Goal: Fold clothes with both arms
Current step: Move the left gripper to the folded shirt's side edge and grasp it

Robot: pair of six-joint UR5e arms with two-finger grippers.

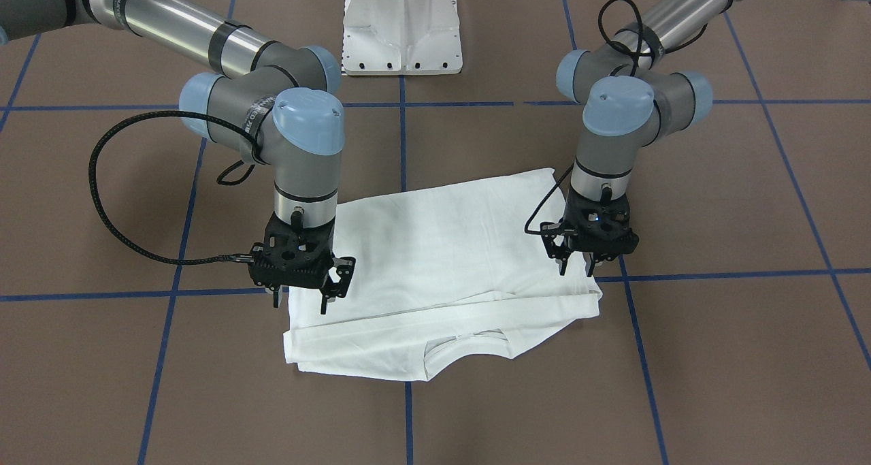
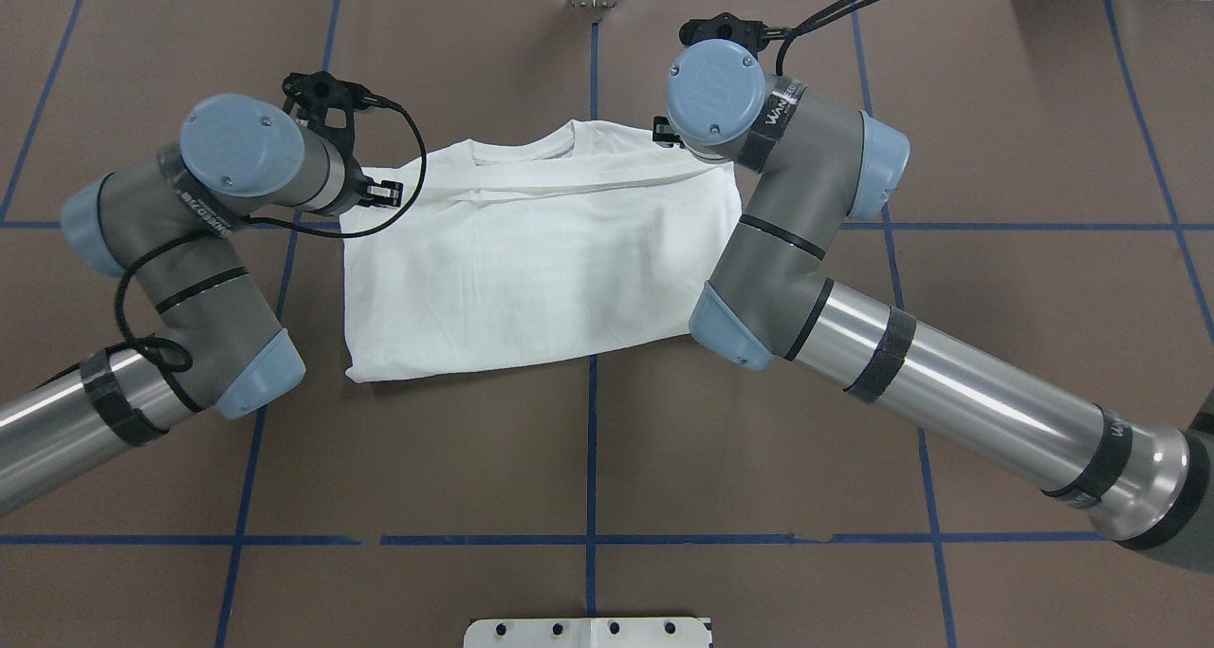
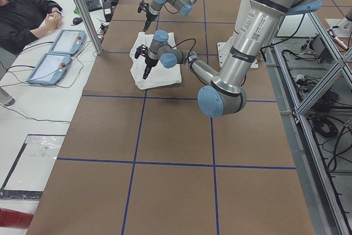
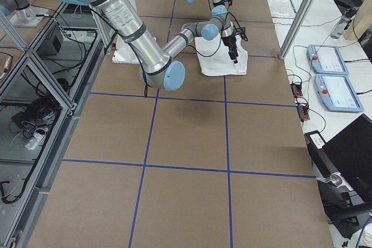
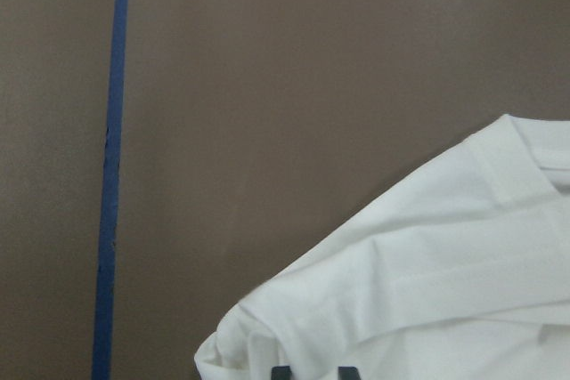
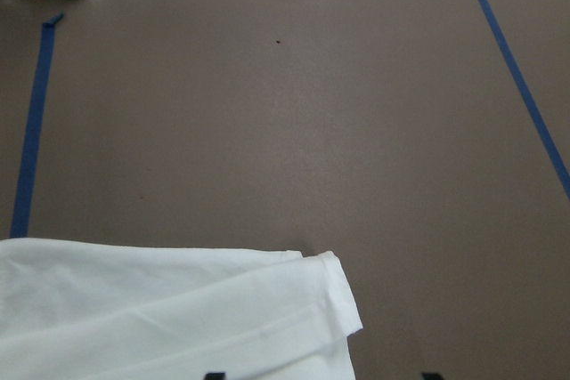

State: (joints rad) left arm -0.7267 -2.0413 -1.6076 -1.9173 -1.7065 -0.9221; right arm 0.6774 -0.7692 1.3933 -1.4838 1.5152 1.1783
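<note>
Scene: a white long-sleeved cotton T-shirt (image 2: 531, 268) lies partly folded on a brown table (image 2: 607, 458) marked with blue tape lines (image 2: 592, 439). Its sleeves are laid across the body and its round neckline (image 1: 469, 342) points away from the robot.
Left gripper (image 1: 576, 273): hovers over the shoulder corner on the robot's left, its fingers a narrow gap apart and gripping nothing.
Right gripper (image 1: 299, 308): hangs over the opposite shoulder corner with its fingers spread wide. It appears to straddle the shirt's edge, 1 finger over the table and 1 over cloth.
Stage, as judged: only the left arm looks poised to pinch its collar-end corner for the next fold.
Risk: a pinch that takes only the top layer could let the tucked sleeves slide out. The left gripper's narrow gap may not take the stacked layers at all.
Risk: if the left arm lifts unevenly, the fold would skew.
Writing: the band on the right arm's wrist (image 2: 782, 107) carries white lettering too small to read with confidence. The shirt's upturned face shows no print or readable label.
</note>
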